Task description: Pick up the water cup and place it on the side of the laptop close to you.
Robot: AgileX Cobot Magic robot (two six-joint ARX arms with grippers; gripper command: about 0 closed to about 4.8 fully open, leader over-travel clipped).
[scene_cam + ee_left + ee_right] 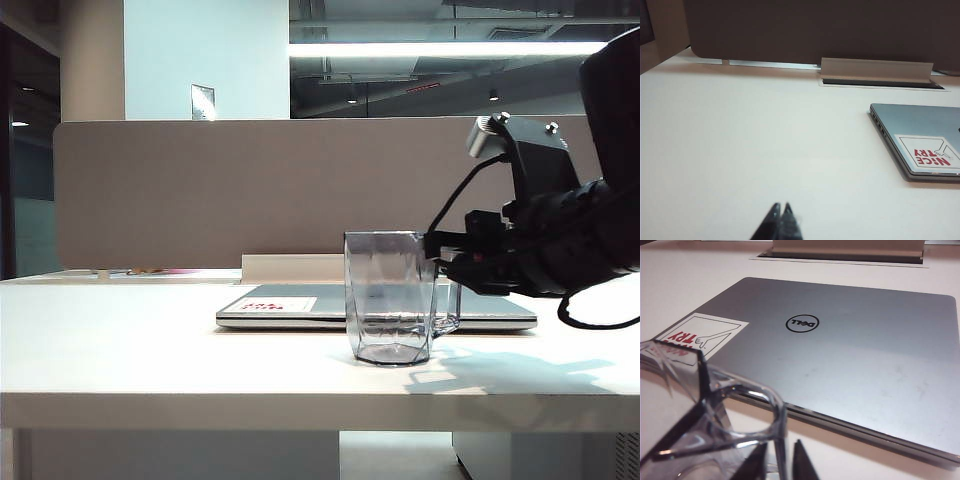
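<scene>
Exterior view shows the clear grey-tinted faceted plastic water cup (391, 297) standing upright on the white tabletop (150, 350), directly in front of the thin silver-grey closed laptop (300, 305), on the camera-facing side. Its squared loop handle (447, 305) points toward 3 o'clock, where the right gripper (448, 262) reaches in level from the right edge.

From the right wrist view, the right gripper's (778, 462) two dark fingers stand a little apart with the cup's handle (775, 412) between them; a thin sliver of tabletop shows at one finger, so the grip looks slack or releasing rather than clamped. The laptop (850, 355) with its round logo (802, 323) and white red-printed sticker (700, 337) lies just beyond the cup (685, 405).

The left gripper (780, 220) hangs over bare table at about 9 o'clock from the laptop (920, 135), fingertips pressed together, holding nothing, well away from the cup.

Risks, as I judge them: with the handle between the fingers, a sideways or twisting pull-out could hook the loop and drag or tip the light cup. A tipped cup would fall toward 12 o'clock, onto the laptop lid. Retreating before the fingers spread wider could tug the handle. A straight withdrawal toward 3 o'clock looks safest.
</scene>
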